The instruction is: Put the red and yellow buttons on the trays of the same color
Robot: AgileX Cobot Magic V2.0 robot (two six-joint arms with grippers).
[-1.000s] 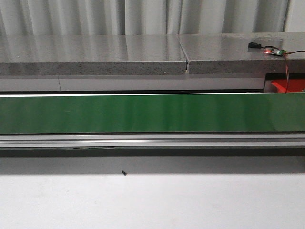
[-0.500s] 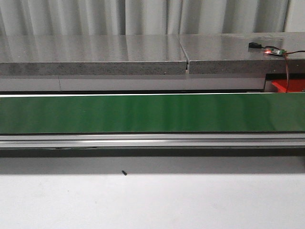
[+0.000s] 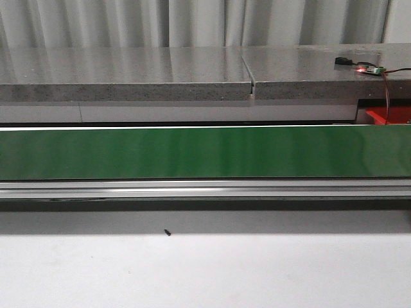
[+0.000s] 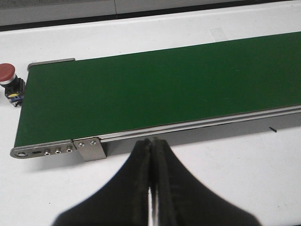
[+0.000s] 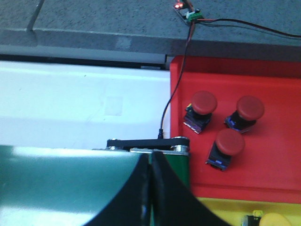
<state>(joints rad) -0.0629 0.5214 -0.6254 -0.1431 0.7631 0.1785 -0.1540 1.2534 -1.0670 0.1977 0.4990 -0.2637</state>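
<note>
While both pincers sit pressed together holding nothing, three red buttons rest in the red tray, at three o'clock of the green belt. One red button stands on the white table just off the belt's end.

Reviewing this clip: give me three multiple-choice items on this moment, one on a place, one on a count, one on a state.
1. Where is the lone red button in the left wrist view?
A. on the green belt
B. on the white table beside the belt's end
C. in the left gripper

2. How many red buttons lie in the red tray?
A. one
B. three
C. five

3. How is the left gripper?
A. shut, empty
B. wide open
C. shut on a button

Answers: 1 B, it stands off the green belt. 2 B, three caps show. 3 A, fingers meet with nothing between.
</note>
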